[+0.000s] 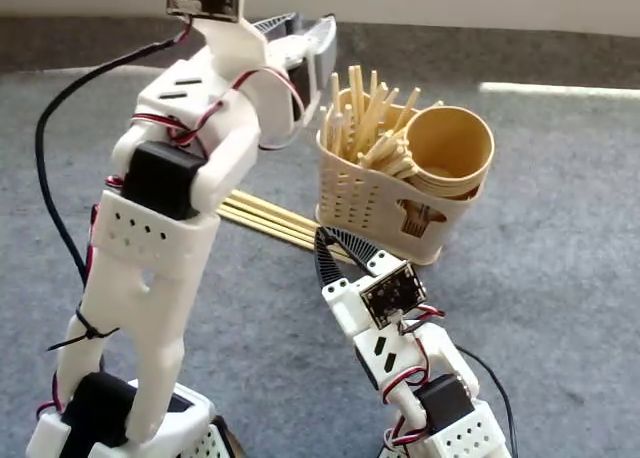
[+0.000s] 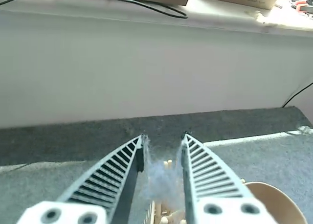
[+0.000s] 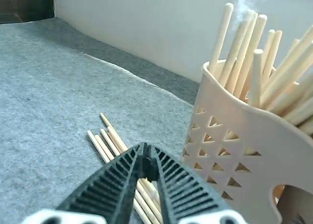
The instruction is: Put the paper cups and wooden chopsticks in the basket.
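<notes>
A beige slotted basket (image 1: 375,206) stands mid-table with many wooden chopsticks (image 1: 365,118) upright in it and stacked paper cups (image 1: 452,148) leaning at its right side. Several more chopsticks (image 1: 262,217) lie flat on the carpet just left of the basket. My right gripper (image 1: 326,250) is low over their near ends, beside the basket's front corner. In the right wrist view the right gripper (image 3: 146,150) is shut, its tips over the loose chopsticks (image 3: 110,140), the basket (image 3: 234,150) close by. My left gripper (image 2: 163,137) hangs open and empty, high behind the basket.
Grey carpet (image 1: 560,278) covers the table, with a pale wall along the far edge. The left arm's big white body (image 1: 170,228) stands over the left half. Cables trail by both arm bases.
</notes>
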Robot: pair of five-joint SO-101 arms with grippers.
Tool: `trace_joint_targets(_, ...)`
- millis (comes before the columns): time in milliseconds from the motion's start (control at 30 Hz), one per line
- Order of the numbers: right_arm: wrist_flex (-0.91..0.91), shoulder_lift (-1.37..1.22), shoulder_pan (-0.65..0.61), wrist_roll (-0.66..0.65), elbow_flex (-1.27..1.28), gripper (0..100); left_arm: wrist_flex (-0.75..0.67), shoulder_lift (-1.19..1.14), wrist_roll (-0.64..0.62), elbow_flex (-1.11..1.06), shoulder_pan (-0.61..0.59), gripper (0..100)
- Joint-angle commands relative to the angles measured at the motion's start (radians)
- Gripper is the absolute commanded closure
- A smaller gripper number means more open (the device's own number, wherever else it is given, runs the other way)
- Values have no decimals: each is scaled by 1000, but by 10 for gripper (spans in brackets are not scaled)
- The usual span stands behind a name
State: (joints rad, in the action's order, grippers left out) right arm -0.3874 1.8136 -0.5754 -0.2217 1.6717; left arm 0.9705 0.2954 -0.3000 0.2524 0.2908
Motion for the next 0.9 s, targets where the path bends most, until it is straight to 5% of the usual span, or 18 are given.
trace_joint_targets(0, -4, -5, -4, -14, 156, 992, 49, 38, -83, 48, -73, 864)
trace_joint_targets(433, -4, -5, -5, -14, 156, 992, 247, 28, -296, -19, -302, 860)
trace_joint_targets(867, -21, -7, -10, -14, 156, 992, 184, 25, -486, -424, -317, 859)
